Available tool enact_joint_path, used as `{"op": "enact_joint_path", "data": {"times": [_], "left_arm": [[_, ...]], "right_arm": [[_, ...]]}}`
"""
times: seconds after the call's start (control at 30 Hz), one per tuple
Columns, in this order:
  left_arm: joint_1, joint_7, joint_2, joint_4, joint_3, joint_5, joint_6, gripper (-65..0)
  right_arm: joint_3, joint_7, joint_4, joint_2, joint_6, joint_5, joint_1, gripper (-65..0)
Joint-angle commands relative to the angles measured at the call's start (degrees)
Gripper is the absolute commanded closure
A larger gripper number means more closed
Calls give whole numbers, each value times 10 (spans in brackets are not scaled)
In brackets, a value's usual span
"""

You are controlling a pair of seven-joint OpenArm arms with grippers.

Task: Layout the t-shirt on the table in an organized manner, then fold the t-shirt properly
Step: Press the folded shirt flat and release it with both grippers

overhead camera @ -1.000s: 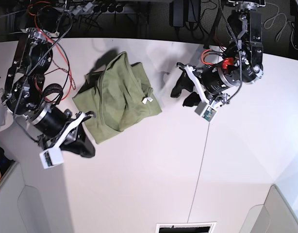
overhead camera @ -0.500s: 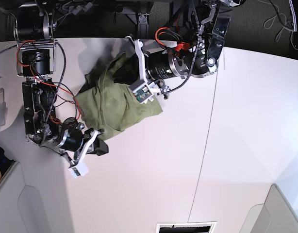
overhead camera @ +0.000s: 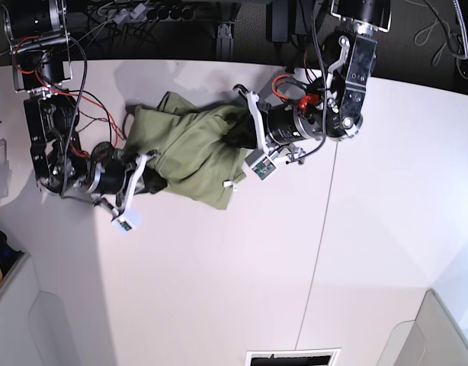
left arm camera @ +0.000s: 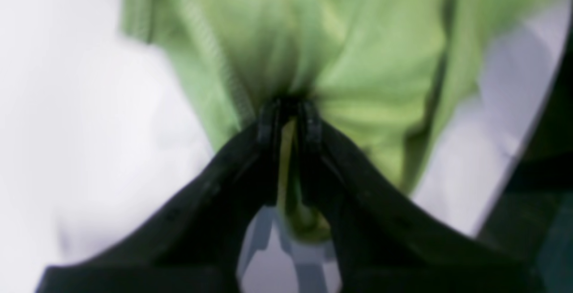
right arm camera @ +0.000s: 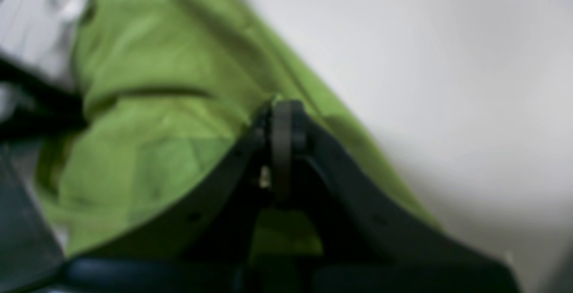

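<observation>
The olive-green t-shirt (overhead camera: 190,151) is held bunched above the white table (overhead camera: 219,267), stretched between my two grippers. My left gripper (overhead camera: 235,134) is shut on the shirt's right edge; in the left wrist view (left arm camera: 290,107) green cloth (left arm camera: 358,51) is pinched between the black fingers. My right gripper (overhead camera: 159,181) is shut on the shirt's left lower edge; in the right wrist view (right arm camera: 283,107) the fingers are closed on the cloth (right arm camera: 147,127). A small white tag (overhead camera: 231,185) shows at the hem.
A thin dark seam line (overhead camera: 318,252) runs down the table right of the shirt. Cables and dark gear (overhead camera: 158,15) sit beyond the table's back edge. A grey bin edge (overhead camera: 447,328) is at the front right corner.
Both grippers have closed on the shirt. The left arm moved right and down with its edge; the right arm moved down toward the shirt's left side.
</observation>
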Motion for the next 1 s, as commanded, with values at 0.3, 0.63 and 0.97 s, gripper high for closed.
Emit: {"op": "enact_joint_path", "data": {"times": [0.3, 0.63, 0.97], "left_arm": [[-139, 0, 1, -111, -1, -1, -1, -79], [-137, 51, -56, 12, -1, -117, -1, -80], [-39, 54, -82, 67, -1, -200, -1, -80]], "right_arm": [[33, 7, 177, -21, 6, 42, -140, 0], [100, 10, 210, -49, 0, 43, -136, 0], [65, 23, 232, -51, 7, 45, -125, 0]]}}
